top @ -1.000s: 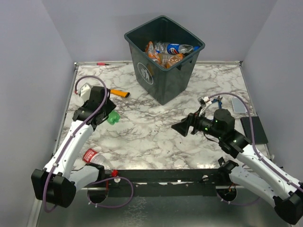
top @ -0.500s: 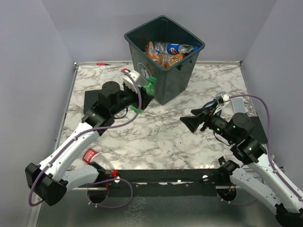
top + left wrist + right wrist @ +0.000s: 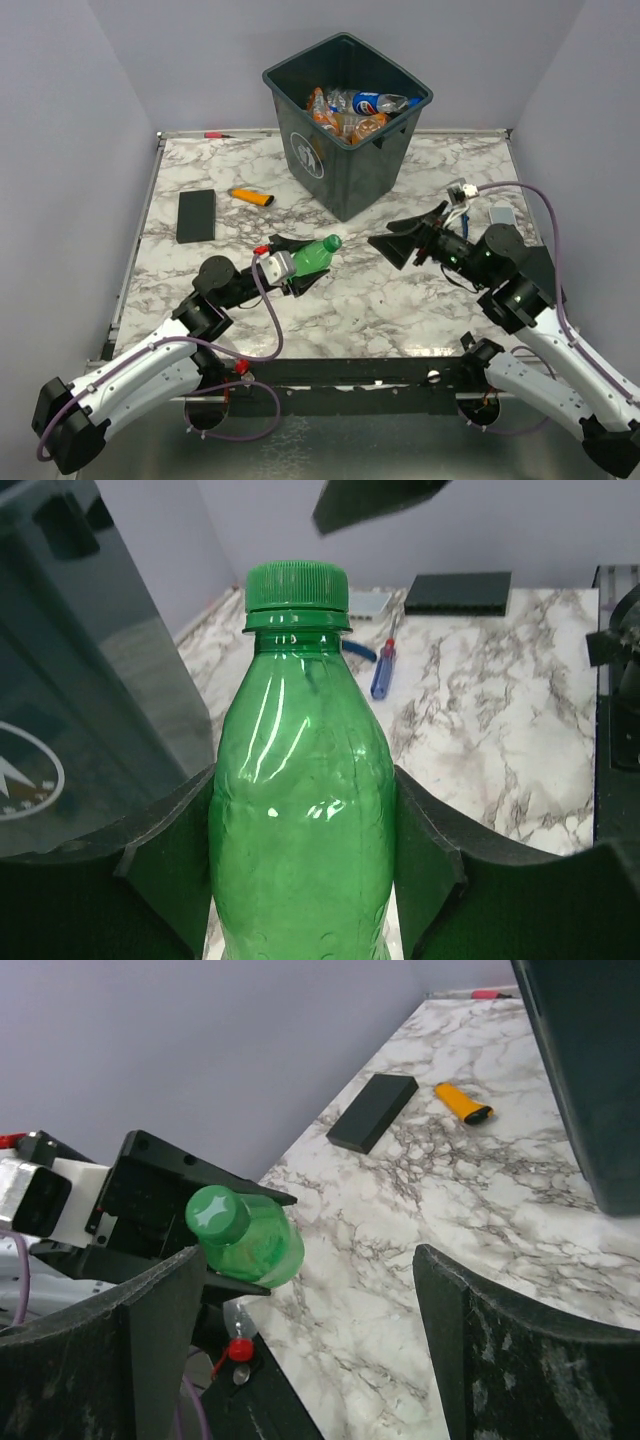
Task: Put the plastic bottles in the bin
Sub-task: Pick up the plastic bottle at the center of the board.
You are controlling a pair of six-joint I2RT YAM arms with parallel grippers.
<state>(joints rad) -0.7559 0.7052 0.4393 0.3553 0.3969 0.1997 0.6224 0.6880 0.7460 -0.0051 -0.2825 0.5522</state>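
The left tool pinches a green bottle by its body. The bottle lies nearly level above the middle of the counter, with its cap toward the right tool. The right tool's jaws stand spread with nothing between them. The bin stands at the back of the counter. The green bottle is outside it, in front of its near corner and apart from it.

Only the overhead view shows the heap of bottles inside the bin, in orange, blue and clear plastic. The left wrist view adds the grip itself. Both dark fingers press flat on the bottle's sides below the shoulder, and the green cap is screwed on. It also shows a blue-handled implement lying on the marble, which the right arm hides from above. The right wrist view sees the bottle end-on, cap first. Beyond it the black pad and the orange lighter lie apart on the counter.

Half a second earlier the left tool held this bottle close against the bin's near-left wall. It has since swung up and frontward to above the middle of the counter and turned the cap rightward. The left arm then covered the pad and the lighter; both now lie in plain sight. The right tool has shifted slightly toward the back and remains spread.
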